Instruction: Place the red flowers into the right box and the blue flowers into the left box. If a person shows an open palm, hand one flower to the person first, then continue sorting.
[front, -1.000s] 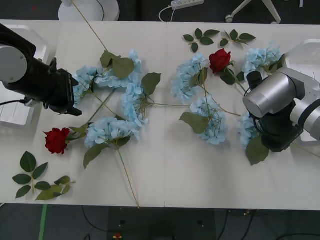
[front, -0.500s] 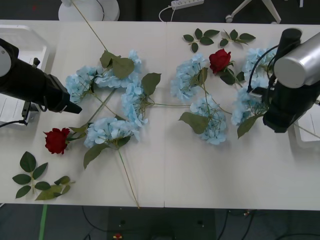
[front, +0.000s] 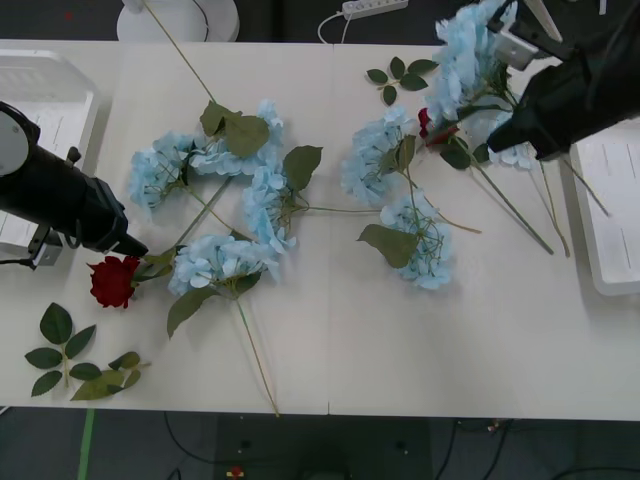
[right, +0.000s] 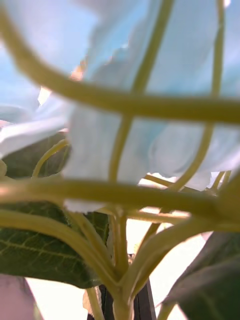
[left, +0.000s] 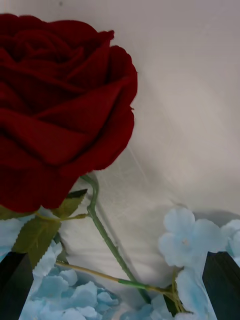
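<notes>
White table, blue flowers scattered; right gripper lifting one

A: Front camera overhead, facing forward and down; whole surface in frame.

B: Left wrist camera very close on red rose, shared with front. Right wrist camera nearly touching blue flower stems.

R gripper clamped, raised; L gripper spread, low

Matt velvety cloth red flowers, papery fabric blue flowers, smooth matt white table.
</notes>
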